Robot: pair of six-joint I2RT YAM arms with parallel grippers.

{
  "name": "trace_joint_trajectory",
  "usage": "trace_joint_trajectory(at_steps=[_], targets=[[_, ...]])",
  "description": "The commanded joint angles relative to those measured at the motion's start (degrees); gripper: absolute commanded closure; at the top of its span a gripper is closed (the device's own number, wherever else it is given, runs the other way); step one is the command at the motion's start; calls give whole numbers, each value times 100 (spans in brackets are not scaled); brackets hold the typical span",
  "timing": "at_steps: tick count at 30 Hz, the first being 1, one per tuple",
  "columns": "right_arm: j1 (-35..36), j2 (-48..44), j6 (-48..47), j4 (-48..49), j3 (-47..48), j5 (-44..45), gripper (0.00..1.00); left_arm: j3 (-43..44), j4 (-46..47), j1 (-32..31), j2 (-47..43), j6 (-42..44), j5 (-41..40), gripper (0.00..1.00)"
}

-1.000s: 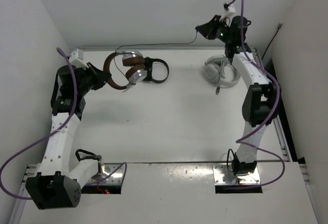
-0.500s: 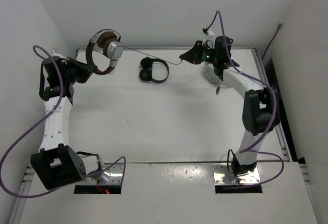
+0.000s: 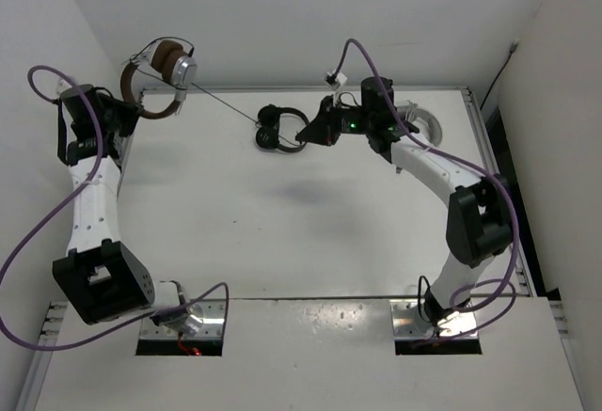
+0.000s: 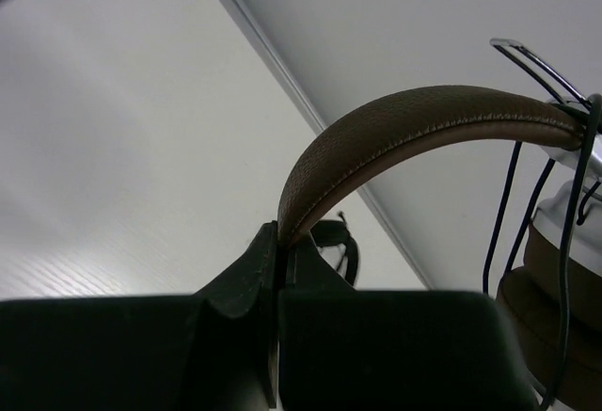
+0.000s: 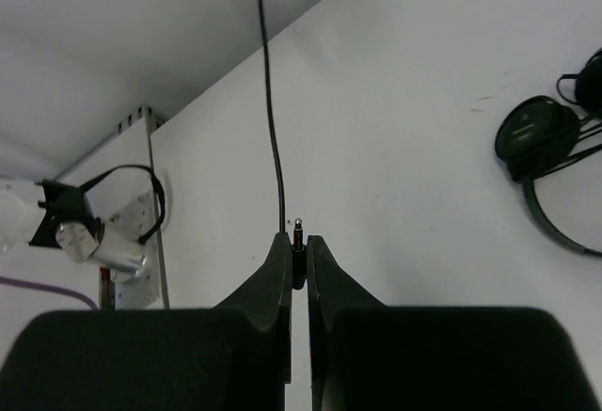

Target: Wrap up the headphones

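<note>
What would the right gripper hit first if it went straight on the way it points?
Probably nothing soon: the right gripper points along the taut cable, over the table toward the side wall. The black headphones sit off to one side. Depth unclear.

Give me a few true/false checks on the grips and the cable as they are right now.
1. The left hand is shut on the headband of the brown headphones. True.
2. The right hand is open and holds nothing. False: it is shut on the jack plug at the cable's end.
3. The cable runs in a straight line from the brown headphones to the right hand. True.
4. The brown headphones rest on the table. False: the left hand holds them up over the far-left corner.
5. The black headphones are gripped by a hand. False: they lie free on the table.
</note>
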Motion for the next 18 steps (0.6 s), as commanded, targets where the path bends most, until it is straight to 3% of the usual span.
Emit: trace_joint_trajectory(at_steps=[1, 12, 18], targets=[[144, -238, -666, -595, 177, -319, 100, 419, 439, -121, -42, 330, -1138, 100], [1206, -54, -1000, -1449, 1671, -802, 100, 112, 666, -754, 493, 1825, -2772, 100], [1594, 33, -1114, -1572, 2373, -802, 100, -64, 1079, -1272, 696, 2870, -2765, 100]])
